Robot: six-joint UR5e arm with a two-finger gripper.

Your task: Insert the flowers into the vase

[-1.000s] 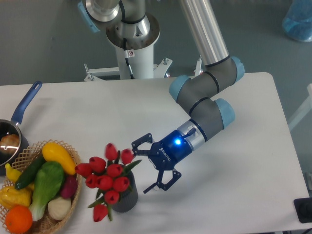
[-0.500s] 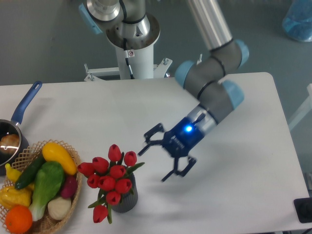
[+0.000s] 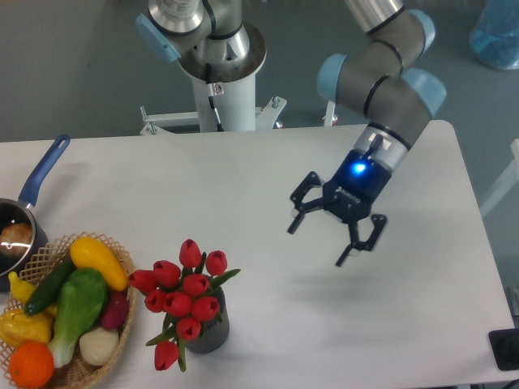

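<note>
Flowers [image 3: 183, 298] hide most of the vase [image 3: 211, 331]; gripper [image 3: 318, 244] hangs empty, jaws spread, well apart.

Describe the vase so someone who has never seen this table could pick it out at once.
Start at the wicker basket of vegetables at the table's front left corner. Just right of it stands the vase, a short dark grey cylinder. Unlike the blue-handled pot further back, it holds a bunch of red tulips.

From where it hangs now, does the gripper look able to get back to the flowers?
Probably yes: the gripper is open, and only bare table lies between it and the flowers in the vase.
</note>
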